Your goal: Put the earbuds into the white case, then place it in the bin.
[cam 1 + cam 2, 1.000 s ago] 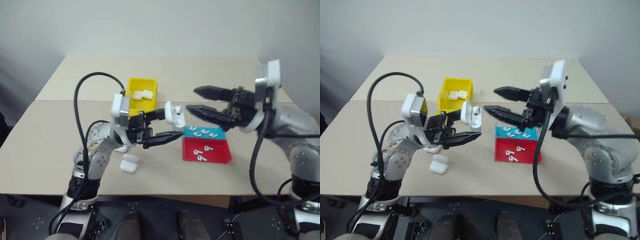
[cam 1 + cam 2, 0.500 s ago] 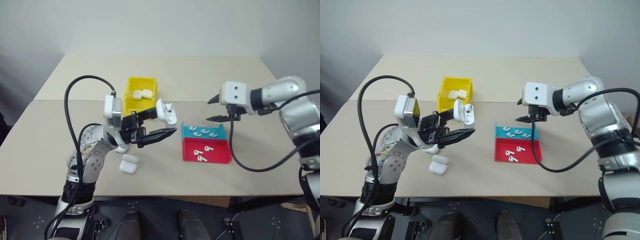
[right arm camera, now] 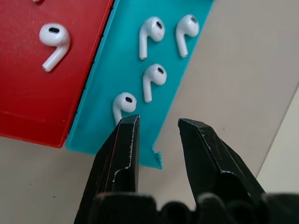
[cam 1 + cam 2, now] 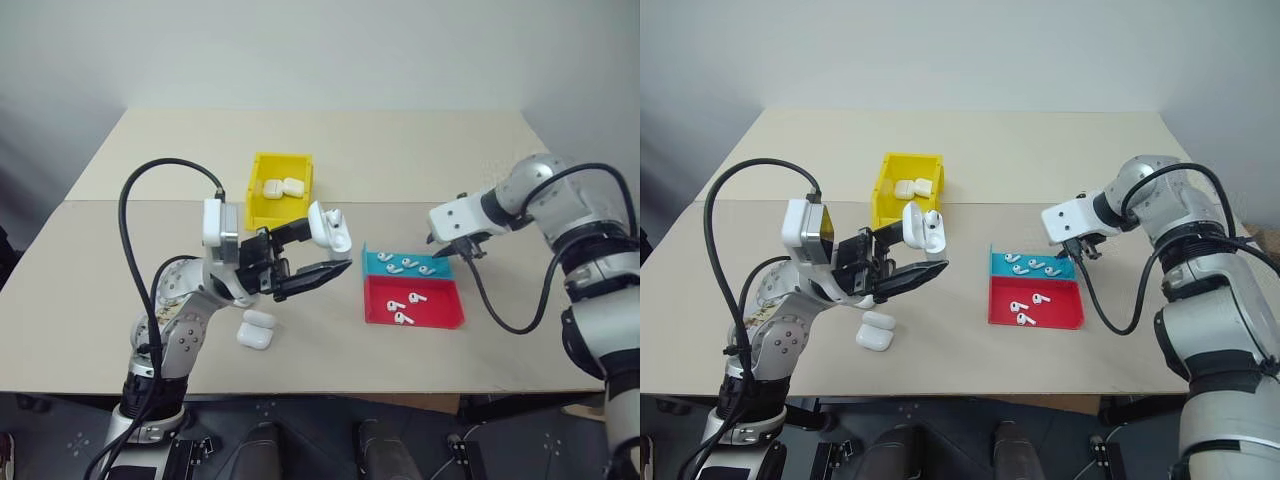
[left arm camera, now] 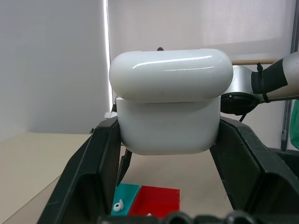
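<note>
White case is clamped in the left gripper, held above the table mid-surface, lid up. Right gripper is poised over the blue tray at its far-right corner, fingers partly parted, nothing held. Earbuds are scattered in the blue tray and red tray. Yellow bin sits toward the far edge, two cases inside. One earbud is best straddled at its stem, clear of neighbours, before closing.
</note>
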Motion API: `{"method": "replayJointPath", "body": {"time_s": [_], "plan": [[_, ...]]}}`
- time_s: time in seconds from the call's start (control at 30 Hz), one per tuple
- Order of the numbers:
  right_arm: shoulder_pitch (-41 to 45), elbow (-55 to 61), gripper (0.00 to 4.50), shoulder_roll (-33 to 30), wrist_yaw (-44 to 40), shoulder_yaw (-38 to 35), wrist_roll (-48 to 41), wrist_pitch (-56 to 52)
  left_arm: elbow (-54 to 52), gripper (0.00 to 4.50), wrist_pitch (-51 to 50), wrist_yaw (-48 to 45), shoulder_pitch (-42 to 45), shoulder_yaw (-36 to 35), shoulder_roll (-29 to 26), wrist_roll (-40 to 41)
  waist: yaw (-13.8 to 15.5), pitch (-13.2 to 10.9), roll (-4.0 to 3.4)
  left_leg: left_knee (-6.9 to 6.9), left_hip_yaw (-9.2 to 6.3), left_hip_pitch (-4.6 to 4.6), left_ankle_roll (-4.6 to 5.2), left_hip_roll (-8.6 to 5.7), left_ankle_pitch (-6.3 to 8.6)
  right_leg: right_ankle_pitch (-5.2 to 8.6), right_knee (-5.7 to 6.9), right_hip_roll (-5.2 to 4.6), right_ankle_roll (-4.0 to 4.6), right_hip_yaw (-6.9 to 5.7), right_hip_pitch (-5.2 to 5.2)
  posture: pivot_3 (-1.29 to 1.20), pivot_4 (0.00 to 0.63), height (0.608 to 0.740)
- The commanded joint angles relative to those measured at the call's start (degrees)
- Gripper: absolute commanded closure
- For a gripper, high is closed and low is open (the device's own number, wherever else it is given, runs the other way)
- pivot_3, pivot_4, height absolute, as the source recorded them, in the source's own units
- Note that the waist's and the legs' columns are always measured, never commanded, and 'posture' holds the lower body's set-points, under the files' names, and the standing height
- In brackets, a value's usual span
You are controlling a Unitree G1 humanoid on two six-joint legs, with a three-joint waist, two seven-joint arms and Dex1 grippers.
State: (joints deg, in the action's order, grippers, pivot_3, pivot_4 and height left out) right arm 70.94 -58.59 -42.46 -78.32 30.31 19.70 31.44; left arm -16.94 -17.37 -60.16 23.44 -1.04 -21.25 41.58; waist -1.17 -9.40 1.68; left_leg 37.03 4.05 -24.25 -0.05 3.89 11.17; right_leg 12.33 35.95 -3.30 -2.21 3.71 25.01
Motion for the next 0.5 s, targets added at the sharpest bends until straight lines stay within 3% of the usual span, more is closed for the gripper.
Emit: {"method": "replayJointPath", "body": {"time_s": [0.03, 0.5], "plan": [[2.3, -2.4, 2.81, 0.8, 1.9, -0.2, 2.4, 3.2, -2.3, 1.73, 1.4, 0.3, -0.2, 0.0, 0.1, 0.1, -0.1, 0.0, 0.00, 0.00, 0.00, 0.02, 0.00, 0.01, 0.00, 0.00, 0.02, 0.01, 0.00, 0.00, 0.00, 0.00, 0.150, 0.740], [3.9, -9.3, 2.81, 5.4, 4.9, 1.8, 9.4, 7.1, -4.9, 1.73, 0.6, 2.5, -1.6, -0.7, -0.8, 0.4, -0.6, 0.0, -0.01, 0.00, -0.01, 0.05, -0.06, 0.01, -0.04, 0.00, 0.10, 0.01, 0.01, 0.01, -0.01, 0.00, 0.150, 0.740]]}}
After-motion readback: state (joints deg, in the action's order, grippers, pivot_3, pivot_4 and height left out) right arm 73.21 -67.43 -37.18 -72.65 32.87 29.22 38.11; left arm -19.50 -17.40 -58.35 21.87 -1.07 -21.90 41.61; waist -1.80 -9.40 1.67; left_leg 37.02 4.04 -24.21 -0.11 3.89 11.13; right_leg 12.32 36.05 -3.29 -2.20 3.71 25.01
